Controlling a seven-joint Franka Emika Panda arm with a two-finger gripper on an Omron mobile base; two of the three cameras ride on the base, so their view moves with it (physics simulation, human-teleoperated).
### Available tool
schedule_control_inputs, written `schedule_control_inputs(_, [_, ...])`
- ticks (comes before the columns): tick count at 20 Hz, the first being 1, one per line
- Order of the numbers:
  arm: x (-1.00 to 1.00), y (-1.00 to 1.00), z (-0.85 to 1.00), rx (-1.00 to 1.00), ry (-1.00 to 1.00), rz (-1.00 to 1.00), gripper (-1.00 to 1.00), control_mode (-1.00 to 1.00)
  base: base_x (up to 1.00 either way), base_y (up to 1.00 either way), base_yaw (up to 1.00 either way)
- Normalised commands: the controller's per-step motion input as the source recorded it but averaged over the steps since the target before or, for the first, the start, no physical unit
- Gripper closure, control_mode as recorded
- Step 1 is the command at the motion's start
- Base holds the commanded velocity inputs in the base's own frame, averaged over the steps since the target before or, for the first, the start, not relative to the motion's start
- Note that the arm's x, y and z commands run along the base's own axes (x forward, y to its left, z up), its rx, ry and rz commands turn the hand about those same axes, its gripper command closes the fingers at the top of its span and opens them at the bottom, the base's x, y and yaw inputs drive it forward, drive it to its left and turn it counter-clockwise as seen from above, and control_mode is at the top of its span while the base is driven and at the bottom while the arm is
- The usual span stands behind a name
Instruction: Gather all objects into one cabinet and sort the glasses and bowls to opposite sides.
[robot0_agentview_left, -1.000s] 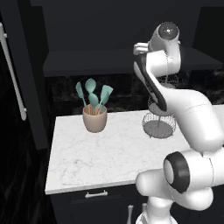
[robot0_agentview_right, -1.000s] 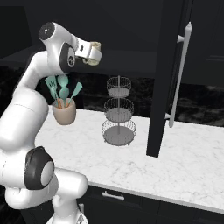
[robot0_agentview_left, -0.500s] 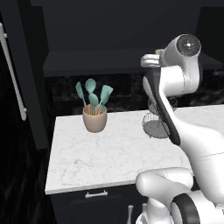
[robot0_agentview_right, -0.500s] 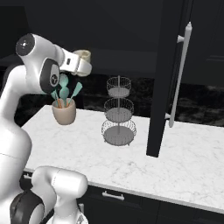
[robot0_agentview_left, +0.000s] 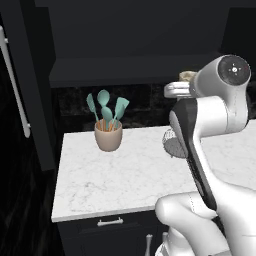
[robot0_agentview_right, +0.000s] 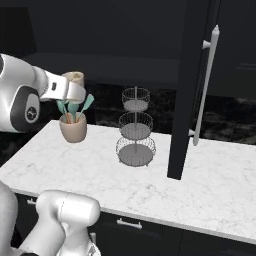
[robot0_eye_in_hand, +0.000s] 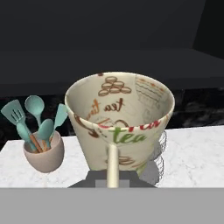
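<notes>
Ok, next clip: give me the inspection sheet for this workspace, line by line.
Surface: white marble counter, mostly bare.
Job's things: cream cup with tea lettering held above the counter; cabinet door standing open, bar handle.
Clutter: pot of teal utensils; three-tier wire basket stand.
Claw: claw shut on the cup, raised before the dark shelf.
Cables: nothing seen.
Surroundings: black drawers with a silver pull under the counter.
</notes>
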Motion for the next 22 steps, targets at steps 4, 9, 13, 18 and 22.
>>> schedule_control_inputs(4, [-0.85, 0.19, -0.25, -0.09, 0.11, 0.02, 1.00, -1.00, 0.00, 0.00, 0.00])
schedule_control_inputs(9, [-0.53, 0.06, -0.18, -0.05, 0.08, 0.01, 1.00, -1.00, 0.00, 0.00, 0.00])
schedule_control_inputs(13, [0.00, 0.00, 0.00, 0.00, 0.00, 0.00, 1.00, -1.00, 0.00, 0.00, 0.00])
schedule_control_inputs(18, [0.00, 0.00, 0.00, 0.00, 0.00, 0.00, 1.00, 1.00, -0.76, -0.01, 0.00])
schedule_control_inputs(22, [0.00, 0.00, 0.00, 0.00, 0.00, 0.00, 1.00, 1.00, -1.00, -0.02, -0.02])
